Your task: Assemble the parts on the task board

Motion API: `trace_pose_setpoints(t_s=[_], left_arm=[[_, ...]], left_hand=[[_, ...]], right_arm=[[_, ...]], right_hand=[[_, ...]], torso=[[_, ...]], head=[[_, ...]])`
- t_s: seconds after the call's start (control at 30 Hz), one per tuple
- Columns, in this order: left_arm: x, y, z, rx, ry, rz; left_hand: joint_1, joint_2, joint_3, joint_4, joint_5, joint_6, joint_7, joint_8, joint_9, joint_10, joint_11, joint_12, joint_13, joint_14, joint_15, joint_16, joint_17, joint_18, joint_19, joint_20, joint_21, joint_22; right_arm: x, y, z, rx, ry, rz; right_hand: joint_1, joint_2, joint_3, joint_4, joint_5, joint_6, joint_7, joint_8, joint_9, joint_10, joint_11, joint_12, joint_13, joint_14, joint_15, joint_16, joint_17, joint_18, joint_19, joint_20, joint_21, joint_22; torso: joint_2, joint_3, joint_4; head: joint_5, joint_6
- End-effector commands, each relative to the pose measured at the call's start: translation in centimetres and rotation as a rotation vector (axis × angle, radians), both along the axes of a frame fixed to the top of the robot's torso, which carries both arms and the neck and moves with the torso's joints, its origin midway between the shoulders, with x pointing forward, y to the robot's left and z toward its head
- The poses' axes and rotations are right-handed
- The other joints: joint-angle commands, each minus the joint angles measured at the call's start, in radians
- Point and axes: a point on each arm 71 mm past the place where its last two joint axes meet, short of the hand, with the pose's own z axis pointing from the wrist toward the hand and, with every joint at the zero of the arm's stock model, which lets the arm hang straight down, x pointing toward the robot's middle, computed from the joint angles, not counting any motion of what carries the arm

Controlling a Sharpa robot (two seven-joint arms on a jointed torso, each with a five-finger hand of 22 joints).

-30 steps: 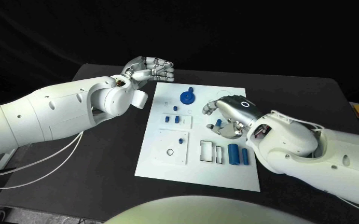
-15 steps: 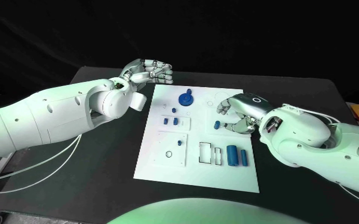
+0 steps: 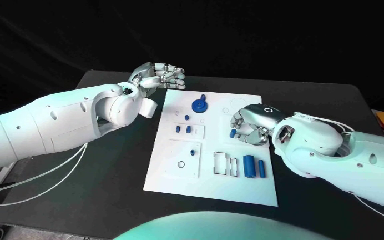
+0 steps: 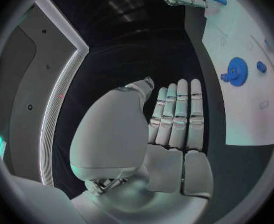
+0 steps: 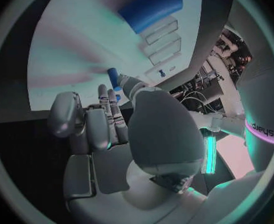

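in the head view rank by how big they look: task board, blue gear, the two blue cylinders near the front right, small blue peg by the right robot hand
1. task board
2. two blue cylinders, the left one looks bigger
3. blue gear
4. small blue peg, partly hidden by the right robot hand

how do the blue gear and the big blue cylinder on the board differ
The blue gear is a flat round disc with a small knob beside it, near the task board's far edge. The big blue cylinder is long, lies on its side, and sits near the near edge beside a thinner one. Both are blue and untouched by either hand.
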Motion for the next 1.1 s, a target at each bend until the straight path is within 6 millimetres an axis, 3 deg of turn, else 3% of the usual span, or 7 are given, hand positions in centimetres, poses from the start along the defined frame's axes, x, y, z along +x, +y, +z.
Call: trace_pose_setpoints(t_s=[0.03, 0.2, 0.57, 0.67, 0.7, 0.9, 1.1], left_arm=[[-0.1, -0.3, 0.1, -0.009, -0.007, -0.02], [-0.1, -0.3, 0.1, -0.009, -0.007, -0.02], [0.0, -0.3, 0.1, -0.009, -0.007, -0.018], [0.0, -0.3, 0.1, -0.008, -0.006, -0.017], [0.0, -0.3, 0.1, -0.008, -0.006, -0.017], [0.0, -0.3, 0.1, -0.008, -0.006, -0.017], [0.1, -0.2, 0.1, -0.007, -0.007, -0.012]], left_hand=[[0.001, 0.002, 0.002, 0.001, 0.001, -0.004, 0.003, -0.004, 0.0, -0.001, 0.004, -0.005, 0.002, 0.0, 0.006, -0.005, 0.001, 0.002, 0.002, 0.002, -0.004, -0.002], [0.0, 0.003, 0.003, 0.001, 0.001, -0.004, 0.003, -0.003, 0.001, -0.001, 0.004, -0.005, 0.002, 0.001, 0.006, -0.007, 0.003, 0.003, 0.003, 0.003, -0.007, -0.003], [0.0, 0.003, 0.003, 0.001, 0.001, -0.004, 0.003, -0.003, 0.001, -0.001, 0.004, -0.005, 0.002, 0.001, 0.006, -0.007, 0.003, 0.003, 0.003, 0.003, -0.007, -0.003], [0.0, 0.004, 0.003, 0.001, 0.001, -0.004, 0.003, -0.003, 0.001, -0.001, 0.004, -0.005, 0.002, 0.001, 0.006, -0.009, 0.004, 0.003, 0.003, 0.003, -0.008, -0.004], [0.0, 0.004, 0.003, 0.001, 0.001, -0.004, 0.003, -0.003, 0.001, -0.001, 0.004, -0.005, 0.002, 0.001, 0.006, -0.009, 0.004, 0.003, 0.003, 0.003, -0.008, -0.004], [0.001, 0.004, 0.003, 0.001, 0.001, -0.004, 0.003, -0.003, 0.001, -0.001, 0.004, -0.005, 0.002, 0.001, 0.006, -0.009, 0.004, 0.003, 0.003, 0.003, -0.008, -0.004], [0.003, 0.005, 0.005, -0.001, 0.001, -0.004, 0.002, -0.003, 0.001, -0.002, 0.003, -0.005, 0.002, 0.002, 0.005, -0.01, 0.005, 0.003, 0.004, 0.003, -0.009, -0.005]], right_arm=[[0.0, 0.3, -0.4, -0.002, 0.015, 0.01], [-0.1, 0.8, -1.3, 0.008, 0.026, 0.016], [-0.1, 1.1, -1.7, 0.021, 0.023, 0.012], [0.0, 1.0, -1.7, 0.026, 0.008, 0.002], [0.0, 1.0, -1.6, 0.031, 0.0, -0.001], [-0.2, 0.8, -1.0, 0.08, -0.044, -0.005], [-1.0, 1.0, 0.6, 0.125, -0.069, 0.013]], right_hand=[[0.011, 0.003, 0.016, 0.004, -0.006, 0.014, -0.002, 0.004, -0.002, 0.016, -0.002, 0.0, -0.004, 0.021, -0.005, 0.009, 0.01, -0.016, 0.011, -0.001, 0.018, 0.096], [0.025, 0.014, 0.068, 0.012, -0.039, 0.055, -0.012, 0.011, 0.001, 0.07, -0.013, -0.018, -0.011, 0.025, -0.014, 0.021, 0.025, -0.022, 0.026, -0.008, 0.059, 0.116], [0.034, 0.021, 0.1, 0.006, -0.042, 0.082, -0.022, 0.02, 0.009, 0.12, -0.024, -0.027, -0.007, 0.03, -0.023, 0.032, 0.039, -0.03, 0.041, -0.016, 0.103, 0.137], [0.051, 0.031, 0.117, -0.011, -0.049, 0.094, -0.026, 0.028, 0.016, 0.14, -0.03, -0.031, -0.004, 0.031, -0.028, 0.035, 0.043, -0.032, 0.045, -0.02, 0.115, 0.144], [0.061, 0.039, 0.132, -0.022, -0.078, 0.098, -0.027, 0.033, 0.02, 0.149, -0.031, -0.035, -0.003, 0.031, -0.03, 0.037, 0.045, -0.033, 0.046, -0.023, 0.12, 0.148], [0.079, 0.043, 0.165, -0.069, -0.07, 0.117, -0.029, 0.053, 0.037, 0.188, -0.04, -0.038, 0.007, 0.033, -0.036, 0.041, 0.05, -0.04, 0.06, -0.029, 0.161, 0.167], [0.085, 0.039, 0.177, -0.09, -0.07, 0.117, -0.028, 0.055, 0.041, 0.194, -0.04, -0.044, 0.011, 0.033, -0.037, 0.041, 0.048, -0.042, 0.061, -0.031, 0.169, 0.172]], torso=[[0.0, 0.0005, 0.0], [-0.001, 0.0013, -0.0002], [-0.002, 0.0016, -0.0005], [-0.001, 0.0015, -0.0012], [-0.001, 0.0015, -0.0012], [0.0, 0.002, -0.0003], [-0.001, 0.0017, 0.0002]], head=[[-0.001, 0.0], [0.001, 0.004], [0.003, 0.002], [0.003, 0.002], [0.003, 0.002], [0.004, 0.002], [0.006, 0.001]])
